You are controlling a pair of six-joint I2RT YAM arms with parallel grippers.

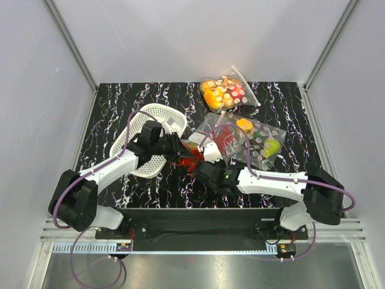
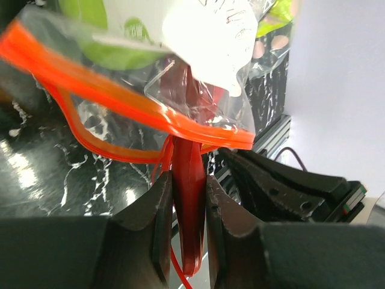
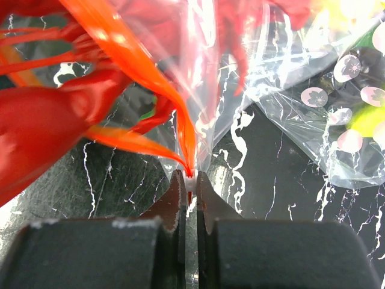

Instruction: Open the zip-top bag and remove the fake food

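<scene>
The zip-top bag [image 1: 214, 128] lies mid-table, its orange-red zip strip [image 2: 120, 96] parted into two bands. My left gripper [image 2: 189, 178] is shut on a flat red part of the lobster [image 2: 190, 241] that sticks out of the bag's mouth; in the top view this gripper [image 1: 178, 149] is at the bag's left end. The green apple [image 2: 111, 55] shows through the plastic. My right gripper [image 3: 189, 176] is shut on the end of the zip strip [image 3: 123, 45], with the lobster [image 3: 42, 129] to its left; the top view shows this gripper [image 1: 198, 158]. The chili pepper is hidden.
A white mesh basket [image 1: 139, 118] lies left of the bag, under my left arm. Two polka-dotted bags of fruit lie at the back [image 1: 225, 93] and right of the zip-top bag [image 1: 263, 143]. The nearer one also shows in the right wrist view [image 3: 346, 114].
</scene>
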